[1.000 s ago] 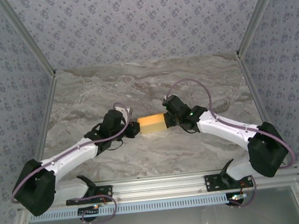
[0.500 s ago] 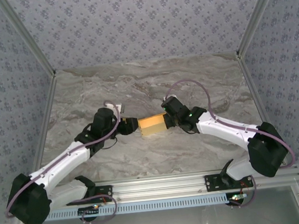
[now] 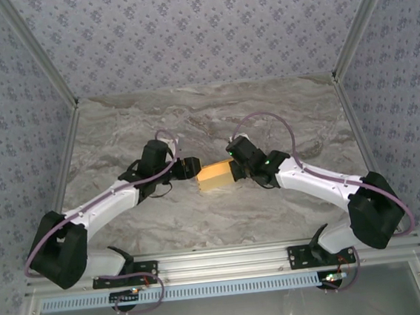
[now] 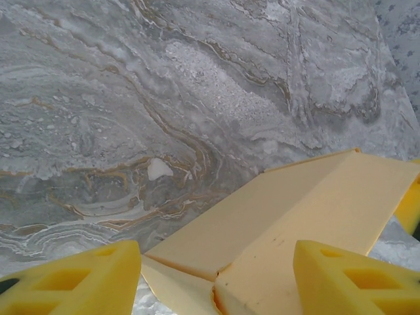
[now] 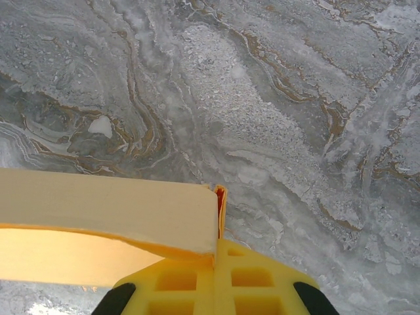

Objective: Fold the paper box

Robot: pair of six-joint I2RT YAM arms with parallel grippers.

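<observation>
At the near edge an aluminium rail (image 3: 220, 259) carries both arm bases, with a slotted strip and a few cables in front of it. From there the two arms reach inward over the table (image 3: 192, 122) and meet near its middle. The top is grey marble-patterned, with white streaks and thin brown-gold veins, and the wrist views show a small white fleck on it.

The left gripper (image 3: 188, 167) stands at the left end of the paper box (image 3: 214, 175). In its own camera, the left gripper (image 4: 213, 279) has its yellow fingers (image 4: 72, 279) spread wide, with the near end of the box lying in the gap between them. The right gripper (image 3: 235, 168) is at the box's right end. Seen from its wrist, the right gripper (image 5: 216, 275) has its jaws pressed together on a thin edge of the cardboard.

The box lies between the two grippers, a little nearer than the table's centre. Whether it rests on the marble cannot be told. From above it is a small pale orange-yellow block. Close up, the paper box (image 4: 295, 210) shows two smooth cream-yellow panels meeting at a fold, a small flap at the near corner, and darker orange cut edges. From the right wrist, the paper box (image 5: 98, 210) shows one panel bowed slightly over a brighter orange underside.

Beyond the table stand three walls (image 3: 197, 25) papered blue-grey with a small floral print, framed by slanting aluminium posts (image 3: 36, 51).
</observation>
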